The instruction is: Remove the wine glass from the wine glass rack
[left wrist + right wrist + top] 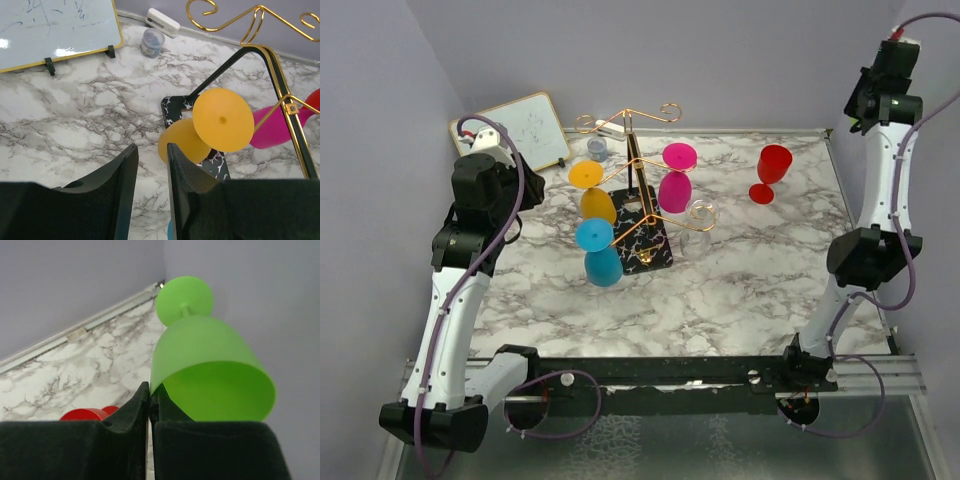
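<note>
**Right gripper point(150, 388) holds green wine glass point(210, 365) away from wine glass rack point(633, 165)**

The right gripper is clamped on the green wine glass at its rim. The bowl lies just right of the fingers, with the foot pointing away. The left gripper point(151, 148) stands narrowly parted around nothing. The yellow wine glass point(222, 120) hangs on the rack just ahead and to its right, untouched
</note>
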